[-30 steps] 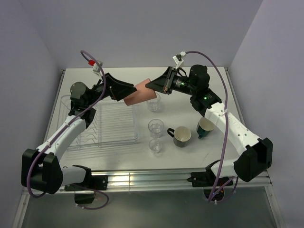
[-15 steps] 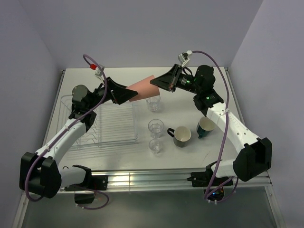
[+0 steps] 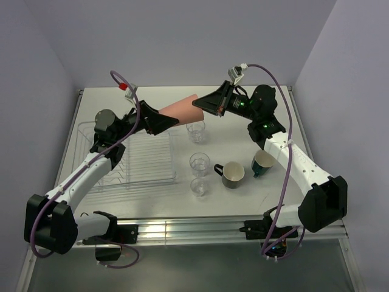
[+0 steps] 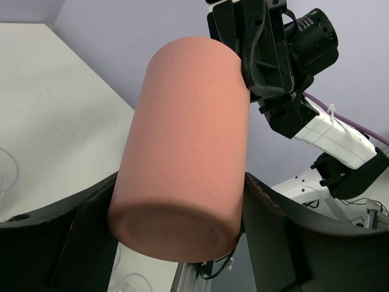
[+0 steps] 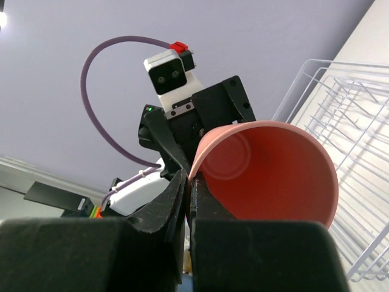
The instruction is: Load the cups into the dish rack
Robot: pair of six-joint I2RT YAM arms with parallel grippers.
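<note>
Mid-air handover above the table (image 3: 152,97): at left the white dish rack (image 3: 149,159) lies flat, with no cups visible in it. Above its far right corner the left gripper (image 3: 167,120) reaches in, its fingers (image 4: 276,231) flanking the closed base of the salmon cup (image 3: 181,109) and apparently touching the wall. Whether they grip firmly cannot be told. The cup hangs on its side well above the table, base toward the left arm and mouth toward the right. There the right gripper (image 3: 203,104) is clamped tight on the rim, one finger inside and one outside.

Further right, three clear tumblers (image 3: 199,163) stand upright in a loose line on the table. A black mug (image 3: 232,174) and a green mug (image 3: 262,163) stand beside them.

The salmon cup looks like speckled plastic, probably light and stiff. Its smooth round wall may slip, so a squeeze across the lower body seems the safest hold. The tumblers appear more fragile.
</note>
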